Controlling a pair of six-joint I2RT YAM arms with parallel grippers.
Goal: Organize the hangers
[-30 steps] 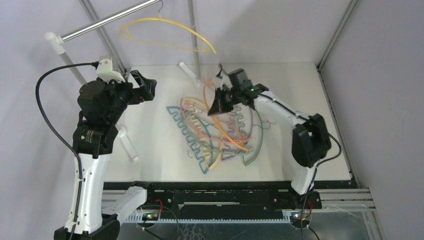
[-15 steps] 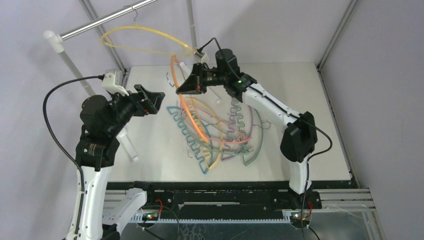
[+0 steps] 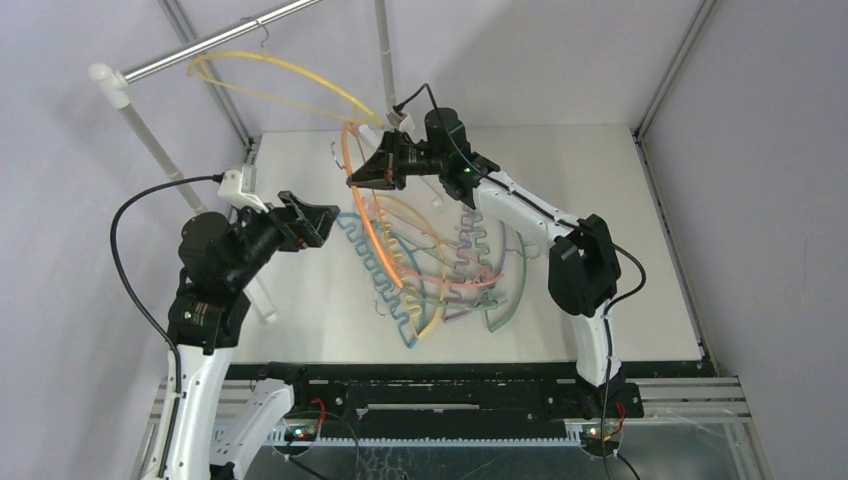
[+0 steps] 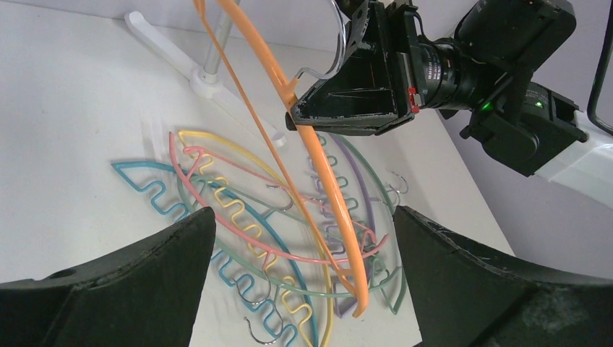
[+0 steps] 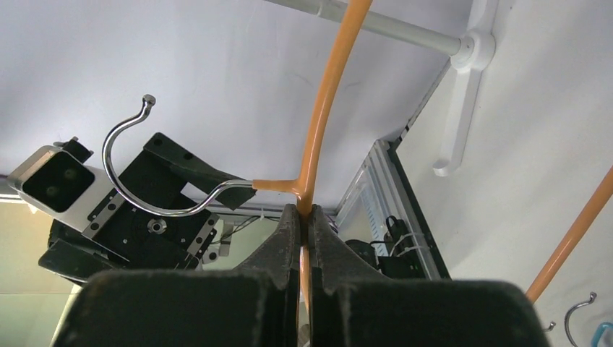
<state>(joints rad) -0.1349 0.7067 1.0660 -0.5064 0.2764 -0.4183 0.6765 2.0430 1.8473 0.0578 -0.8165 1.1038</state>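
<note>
My right gripper [image 3: 352, 178] [image 5: 305, 213] is shut on an orange hanger [image 3: 372, 225] [image 5: 325, 94] just beside its wire hook [image 5: 144, 195]. It holds the hanger in the air over the table's back middle, with the arch hanging down above the pile. A yellow hanger [image 3: 270, 75] hangs on the silver rail [image 3: 215, 40]. Several hangers [image 3: 440, 275] [image 4: 238, 217] in teal, pink, yellow, green and purple lie tangled on the table. My left gripper [image 3: 325, 215] [image 4: 303, 217] is open and empty, left of the orange hanger [image 4: 325, 181] and pointing at it.
The rail rests on white posts [image 3: 125, 100], and a second post [image 3: 385, 60] stands at the back with its white foot [image 4: 195, 69] on the table [image 3: 620, 250]. Metal frame struts [image 3: 675, 65] run up the corners.
My right gripper has lifted the orange hanger off the pile, up and to the left towards the rail. My left arm has swung right towards it. The yellow hanger has slid left.
</note>
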